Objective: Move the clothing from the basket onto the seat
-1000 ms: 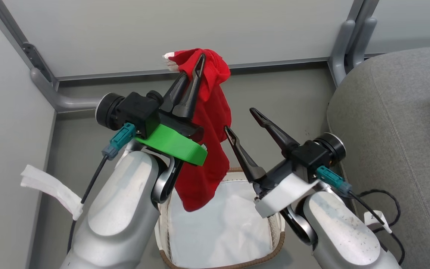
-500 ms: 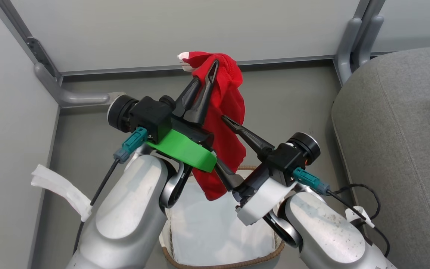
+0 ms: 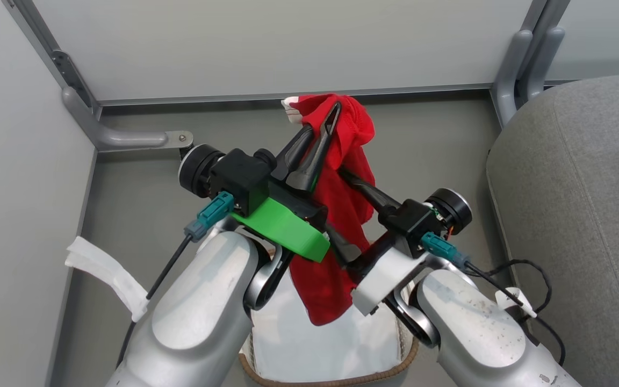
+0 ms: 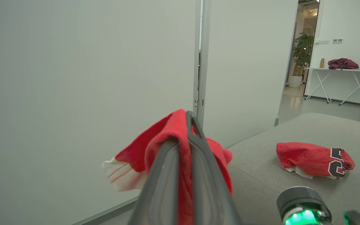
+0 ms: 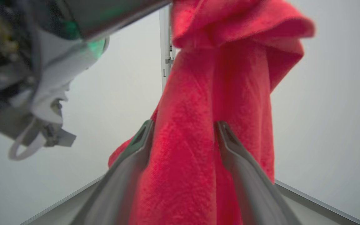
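at the far left a white strap [image 3: 106,273] hangs from the left arm's cable, out of the way. the left gripper [image 3: 332,114] stays pressed together on the top fold of the red shirt [image 3: 324,290], which hangs from it above the basket [image 3: 408,352] and its white liner [image 3: 309,344]; whether the hem is clear of the liner cannot be told. a second ago the right gripper [image 3: 334,200] stood apart to the right; now its spread fingers [image 5: 136,150] straddle the hanging cloth without pinching it, probably readying a second hold before the carry. further right is the grey seat [image 3: 573,215], where the numbered jersey [image 4: 314,157] already lies, so this shirt looks like the last piece. the right arm itself sits between shirt and seat, and a black cable [image 3: 530,266] trails beside the cushion.
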Controlling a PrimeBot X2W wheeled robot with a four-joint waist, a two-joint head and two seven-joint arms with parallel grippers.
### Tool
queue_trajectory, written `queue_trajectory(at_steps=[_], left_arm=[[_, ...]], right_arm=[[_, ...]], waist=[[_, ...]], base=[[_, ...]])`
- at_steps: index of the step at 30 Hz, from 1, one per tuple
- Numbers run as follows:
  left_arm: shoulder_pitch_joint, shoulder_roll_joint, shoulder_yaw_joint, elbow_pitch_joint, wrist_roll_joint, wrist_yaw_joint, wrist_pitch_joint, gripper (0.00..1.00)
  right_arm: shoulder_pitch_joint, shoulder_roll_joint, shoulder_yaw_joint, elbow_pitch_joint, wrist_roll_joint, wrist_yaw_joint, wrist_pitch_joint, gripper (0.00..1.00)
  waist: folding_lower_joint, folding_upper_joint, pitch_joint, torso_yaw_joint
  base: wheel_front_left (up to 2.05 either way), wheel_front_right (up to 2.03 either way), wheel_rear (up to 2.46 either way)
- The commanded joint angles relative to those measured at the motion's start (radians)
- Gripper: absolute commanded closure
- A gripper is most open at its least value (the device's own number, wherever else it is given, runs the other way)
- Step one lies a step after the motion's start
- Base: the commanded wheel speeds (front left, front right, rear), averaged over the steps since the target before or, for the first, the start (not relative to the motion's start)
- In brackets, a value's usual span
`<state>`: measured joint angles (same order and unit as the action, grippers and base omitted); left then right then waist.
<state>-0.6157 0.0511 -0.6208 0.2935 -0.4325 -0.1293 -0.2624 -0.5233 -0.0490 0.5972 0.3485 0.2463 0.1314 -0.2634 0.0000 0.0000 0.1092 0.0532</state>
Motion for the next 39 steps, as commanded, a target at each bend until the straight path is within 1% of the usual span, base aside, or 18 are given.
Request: queue_trajectory(at_steps=[1,5,11,12,13,14,15,19,24,29,30,31,32,36,39], left_arm=[[-0.003,0.000,-0.005,-0.005,-0.007,-0.002,-0.003,1.00],[-0.012,0.000,-0.020,-0.014,-0.019,-0.002,-0.003,1.00],[-0.015,0.000,-0.041,-0.021,-0.037,-0.002,-0.003,1.00],[-0.014,0.000,-0.042,-0.021,-0.037,-0.002,-0.003,1.00],[-0.015,0.000,-0.043,-0.020,-0.039,-0.002,-0.003,1.00],[-0.016,0.000,-0.044,-0.020,-0.042,-0.002,-0.003,1.00],[-0.018,0.000,-0.044,-0.020,-0.043,-0.002,-0.003,1.00],[-0.017,0.000,-0.039,-0.020,-0.049,0.001,-0.003,1.00],[-0.015,0.000,-0.027,-0.016,-0.045,0.002,-0.003,1.00],[-0.006,0.001,-0.010,0.001,-0.035,0.003,-0.003,1.00],[-0.006,0.000,-0.006,0.003,-0.032,0.003,-0.003,0.75],[-0.005,0.001,-0.004,0.014,-0.025,0.006,-0.002,0.17],[-0.004,0.000,-0.001,0.017,-0.019,0.006,-0.002,0.00],[0.007,0.001,0.023,0.033,0.012,0.011,-0.002,0.00],[0.018,0.004,0.037,0.059,0.037,0.008,-0.002,0.00]], right_arm=[[-0.012,-0.004,0.011,0.020,0.007,-0.001,-0.002,0.00],[-0.023,-0.004,0.029,0.076,0.025,-0.001,-0.002,0.00],[-0.056,-0.004,0.040,0.184,0.016,-0.001,-0.002,0.00],[-0.058,-0.004,0.042,0.194,0.020,-0.001,-0.002,0.08],[-0.064,-0.004,0.041,0.215,0.029,-0.001,-0.002,0.57],[-0.072,-0.004,0.038,0.223,0.032,-0.001,-0.002,0.66],[-0.081,-0.004,0.036,0.236,0.037,-0.001,-0.002,1.00],[-0.093,-0.004,0.023,0.264,0.050,-0.001,-0.002,1.00],[-0.096,-0.004,-0.009,0.270,0.051,-0.001,-0.002,1.00],[-0.073,-0.004,-0.068,0.236,0.040,-0.001,-0.002,1.00],[-0.065,-0.004,-0.084,0.224,0.038,-0.001,-0.002,1.00],[-0.055,-0.004,-0.104,0.208,0.028,-0.001,-0.002,1.00],[-0.048,-0.004,-0.116,0.197,0.022,-0.001,-0.002,1.00],[-0.018,-0.004,-0.183,0.135,0.009,-0.001,-0.002,1.00],[0.004,-0.004,-0.224,0.084,0.003,-0.001,-0.002,1.00]], waist=[[0.0000,0.0000,0.000,0.002],[0.0000,0.0000,0.000,0.010],[0.0000,0.0000,0.000,0.026],[0.0000,0.0000,0.000,0.028],[0.0000,0.0000,0.000,0.032],[0.0000,0.0000,0.001,0.034],[0.0000,0.0000,0.002,0.037],[0.0000,0.0000,0.006,0.042],[0.0000,0.0000,0.014,0.038],[0.0000,0.0000,0.021,0.021],[0.0000,0.0000,0.023,0.017],[0.0000,0.0000,0.024,0.012],[0.0000,0.0000,0.026,0.006],[0.0000,0.0000,0.038,-0.023],[0.0000,0.0000,0.050,-0.058]], base=[[0.00,0.00,0.00],[0.00,0.00,0.00],[0.00,0.00,0.00],[0.00,0.00,0.00],[0.00,0.00,0.00],[0.00,0.00,0.00],[0.00,0.00,0.00],[0.00,0.00,0.00],[0.00,0.00,0.00],[0.00,0.00,0.00],[0.00,0.00,0.00],[0.00,0.00,0.00],[0.00,0.00,0.00],[0.00,0.00,0.00],[0.00,0.00,0.00]])
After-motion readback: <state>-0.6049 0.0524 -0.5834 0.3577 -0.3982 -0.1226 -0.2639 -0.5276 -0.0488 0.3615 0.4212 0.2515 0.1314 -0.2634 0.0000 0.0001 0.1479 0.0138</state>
